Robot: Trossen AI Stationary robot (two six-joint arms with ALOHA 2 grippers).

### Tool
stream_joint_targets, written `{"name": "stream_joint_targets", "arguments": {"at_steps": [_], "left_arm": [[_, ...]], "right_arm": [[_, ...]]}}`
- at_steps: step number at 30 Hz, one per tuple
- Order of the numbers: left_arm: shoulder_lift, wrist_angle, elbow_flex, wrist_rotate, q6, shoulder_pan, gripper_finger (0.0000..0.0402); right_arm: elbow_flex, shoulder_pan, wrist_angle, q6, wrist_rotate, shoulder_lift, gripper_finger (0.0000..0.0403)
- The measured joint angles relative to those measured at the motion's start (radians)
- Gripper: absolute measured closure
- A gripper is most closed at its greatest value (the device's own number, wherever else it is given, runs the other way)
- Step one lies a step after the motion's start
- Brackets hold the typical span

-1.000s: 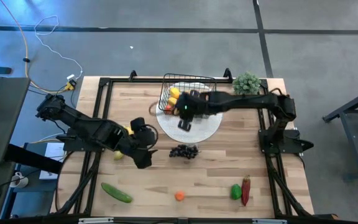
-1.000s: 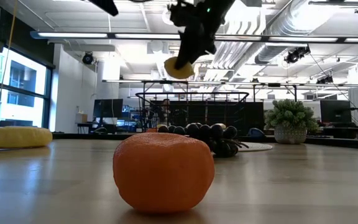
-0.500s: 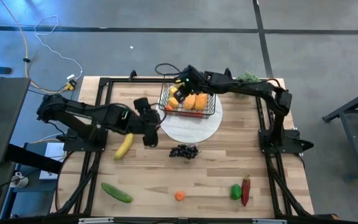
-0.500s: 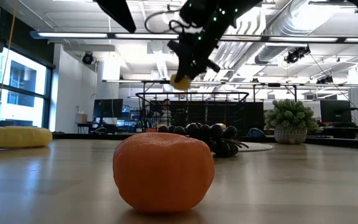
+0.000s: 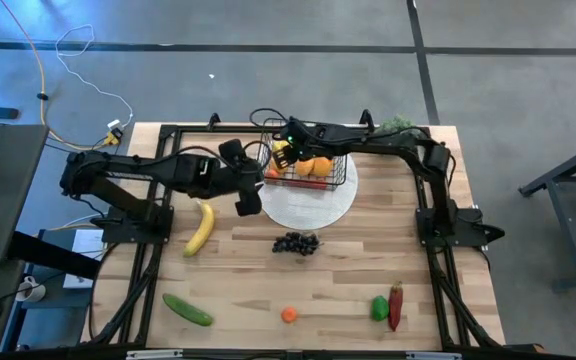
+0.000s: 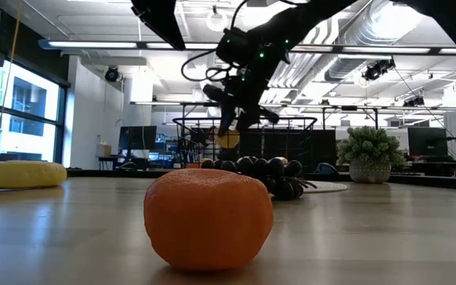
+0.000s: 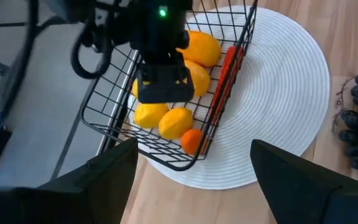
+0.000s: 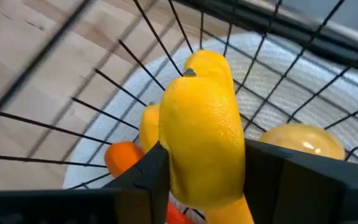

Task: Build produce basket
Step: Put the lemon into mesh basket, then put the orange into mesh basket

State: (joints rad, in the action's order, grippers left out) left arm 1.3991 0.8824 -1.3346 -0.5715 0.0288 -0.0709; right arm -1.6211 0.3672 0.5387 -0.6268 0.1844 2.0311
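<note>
High view: the right gripper [image 5: 286, 148] reaches over the black wire-mesh basket [image 5: 336, 176], which sits on a round white ribbed plate [image 5: 308, 205] at the far side of the pale wood-plank table [image 5: 348, 285]. Seen from its own wrist, its dark fingers pinch a dimpled yellow lemon [image 8: 201, 140] above the grid floor, with rounded orange and yellow fruit below. The left gripper [image 5: 247, 196] hovers just beside the basket, its fingers [image 7: 104, 180] spread apart with nothing between them. Loose on the boards lie a curved banana [image 5: 200, 227], knobbly dark grapes [image 5: 295, 242], a long cucumber [image 5: 187, 309], a small orange [image 5: 289, 314], a green pepper [image 5: 379, 307] and a red chili [image 5: 396, 303].
</note>
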Motion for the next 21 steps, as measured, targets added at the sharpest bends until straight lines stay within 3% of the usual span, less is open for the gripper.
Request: {"name": "stream_joint_targets", "arguments": {"at_steps": [9,13,16,21], "left_arm": [[0.0,-0.014,0.0,0.065,-0.041,-0.03,0.0101],[0.0,-0.014,0.0,0.075,-0.041,-0.035,0.0101],[0.0,-0.014,0.0,0.092,-0.041,-0.035,0.0101],[0.0,-0.012,0.0,0.207,-0.015,-0.031,0.0101]], "right_arm": [[0.0,0.0,-0.001,-0.005,0.015,0.018,0.0186],[0.0,0.0,0.002,-0.001,0.037,0.018,0.0177],[0.0,0.0,0.007,0.013,-0.013,0.016,0.0176],[0.0,0.0,0.063,-0.005,-0.085,-0.025,0.0175]]}}
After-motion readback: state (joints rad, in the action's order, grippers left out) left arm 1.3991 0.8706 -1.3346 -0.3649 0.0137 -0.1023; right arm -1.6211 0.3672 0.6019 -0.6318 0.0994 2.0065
